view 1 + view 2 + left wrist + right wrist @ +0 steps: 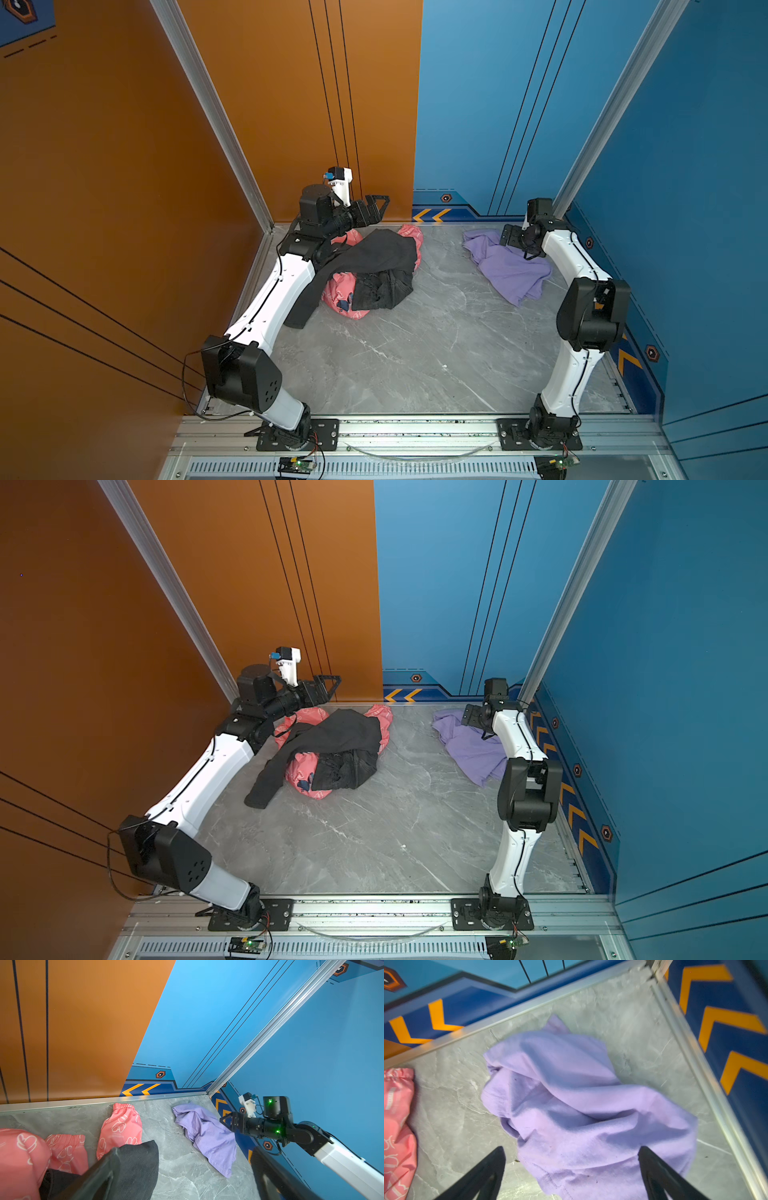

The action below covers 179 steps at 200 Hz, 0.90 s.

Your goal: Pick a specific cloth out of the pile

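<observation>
The lavender cloth (509,270) (473,750) (207,1136) (581,1105) lies crumpled on the grey table near the back right corner, apart from the pile (374,270) (336,750). The pile is a black garment (137,1163) draped over salmon-pink printed cloth (118,1126). My right gripper (509,237) (469,717) (225,1122) (572,1149) hangs open just over the lavender cloth, with nothing pinched between its fingers. My left gripper (380,210) (328,688) (186,1152) is open and empty, raised above the pile's back edge.
The orange wall (291,124) and blue wall (478,124) close the back; a blue side wall (685,208) runs close beside the right arm. A black sleeve (307,299) trails from the pile along the left forearm. Grey marble table (415,353) spreads in front.
</observation>
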Available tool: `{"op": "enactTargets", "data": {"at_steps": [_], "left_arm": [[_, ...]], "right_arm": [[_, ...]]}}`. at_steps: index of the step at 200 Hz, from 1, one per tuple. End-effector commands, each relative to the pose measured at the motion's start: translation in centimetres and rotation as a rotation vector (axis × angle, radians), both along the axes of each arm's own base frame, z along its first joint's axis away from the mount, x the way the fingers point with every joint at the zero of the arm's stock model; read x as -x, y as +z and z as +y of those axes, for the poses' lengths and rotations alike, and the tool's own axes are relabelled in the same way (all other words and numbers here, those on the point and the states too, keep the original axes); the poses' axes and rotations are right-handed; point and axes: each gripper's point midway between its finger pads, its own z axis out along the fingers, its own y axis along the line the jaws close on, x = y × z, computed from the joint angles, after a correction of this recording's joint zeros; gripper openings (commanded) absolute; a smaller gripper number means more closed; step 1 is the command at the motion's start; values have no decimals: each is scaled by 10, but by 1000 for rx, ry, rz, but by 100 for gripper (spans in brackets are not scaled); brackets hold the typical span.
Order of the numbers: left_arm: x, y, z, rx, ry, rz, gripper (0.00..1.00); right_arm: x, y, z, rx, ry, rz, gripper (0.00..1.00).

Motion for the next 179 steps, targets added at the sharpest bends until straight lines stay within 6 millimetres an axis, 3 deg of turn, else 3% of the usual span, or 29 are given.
{"op": "enactTargets", "data": {"at_steps": [1, 56, 62, 106, 156, 160, 179], "left_arm": [[13, 8, 7, -30, 23, -26, 98], [16, -3, 18, -61, 49, -9, 98], [17, -4, 19, -63, 54, -6, 98], [17, -18, 33, -87, 109, 14, 98], [21, -46, 63, -144, 230, 58, 98], [22, -49, 66, -152, 243, 62, 98], [24, -62, 83, -204, 320, 77, 98]], "right_arm": [[12, -30, -1, -83, -29, 78, 100], [43, -80, 2, -165, -65, 213, 100], [48, -97, 2, -173, -75, 253, 100], [63, -117, 2, -245, -115, 308, 100], [58, -100, 1, -267, -110, 265, 100], [54, -84, 1, -260, -103, 228, 100], [49, -55, -2, -226, -85, 144, 100]]}}
